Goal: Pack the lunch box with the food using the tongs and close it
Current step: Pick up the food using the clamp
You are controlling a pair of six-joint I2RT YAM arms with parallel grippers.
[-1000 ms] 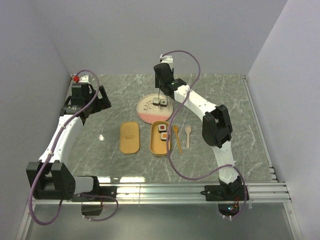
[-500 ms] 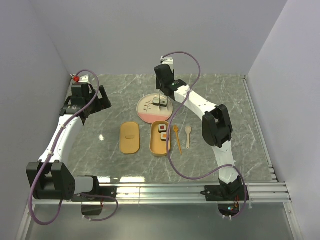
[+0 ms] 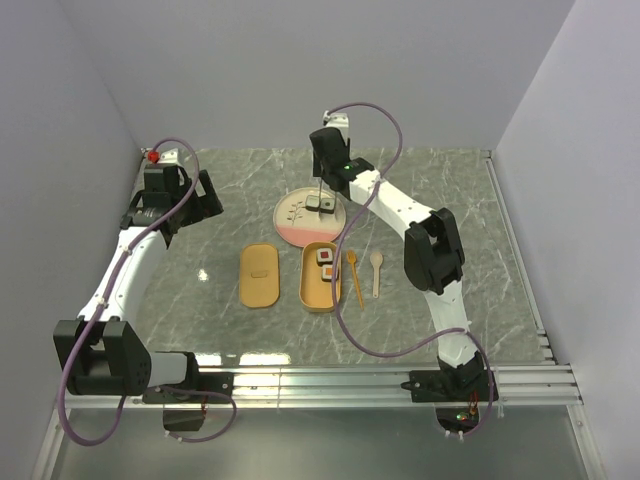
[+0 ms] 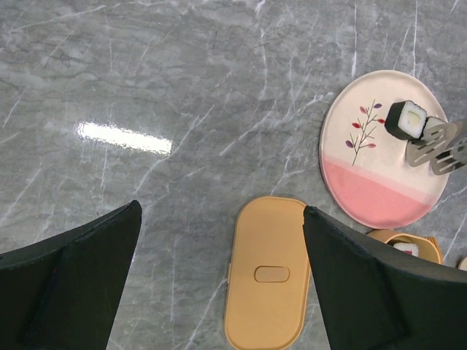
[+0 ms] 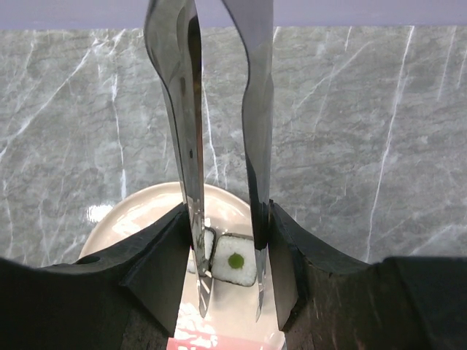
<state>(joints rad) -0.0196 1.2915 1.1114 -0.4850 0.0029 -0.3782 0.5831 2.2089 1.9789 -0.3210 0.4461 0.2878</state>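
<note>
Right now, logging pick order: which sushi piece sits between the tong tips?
The green-centred roll on the plate, straddled by the tongs. Another roll lies beside it outside the tips; two red-centred pieces already sit in the lunch box.

The left gripper (image 4: pixel 219 281) is wide open to the left of the orange lid (image 4: pixel 266 281), which lies flat on the grey table (image 4: pixel 146 87). Tong tips (image 4: pixel 436 146) sit by a sushi roll (image 4: pixel 406 119) on the pink plate (image 4: pixel 365 182), maybe touching a second piece.

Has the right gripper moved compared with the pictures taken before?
No. The right gripper holds the tongs over the far part of the plate, where it was a second ago.
</note>
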